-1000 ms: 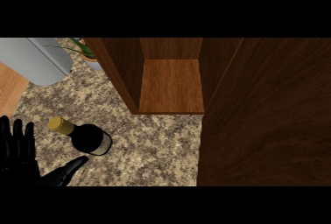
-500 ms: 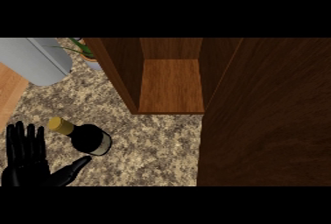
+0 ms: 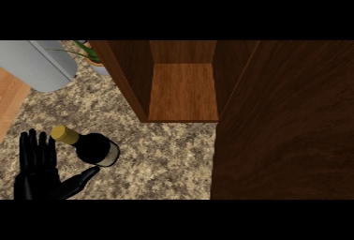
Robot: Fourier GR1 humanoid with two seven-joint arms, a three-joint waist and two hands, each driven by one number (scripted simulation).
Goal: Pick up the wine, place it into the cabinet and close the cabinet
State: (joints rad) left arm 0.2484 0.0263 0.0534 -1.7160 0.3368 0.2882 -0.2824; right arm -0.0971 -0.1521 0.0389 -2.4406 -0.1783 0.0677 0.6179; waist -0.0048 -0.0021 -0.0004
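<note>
The wine bottle (image 3: pixel 93 149) stands on the speckled counter at the lower left; it is dark, with a gold cap (image 3: pixel 66 134) and a pale label band. My left hand (image 3: pixel 38 176) is open just left of it and below it, fingers straight and pointing up beside the cap, thumb stretched toward the bottle's base. Whether the hand touches the bottle I cannot tell. The wooden cabinet (image 3: pixel 183 93) is open at top centre, and its inside floor is bare. Its dark door (image 3: pixel 283 126) is swung open and fills the right side. My right hand shows nowhere.
A grey rounded appliance (image 3: pixel 38 63) sits at the top left, with a potted plant (image 3: pixel 91 56) beside the cabinet's left wall. A light wooden board (image 3: pixel 10 101) lies at the left edge. Speckled counter (image 3: pixel 169 154) stretches between the bottle and the door.
My left hand has moved right from the left edge to the bottle's side, and more of it now shows. The bottle and the cabinet have not moved.
</note>
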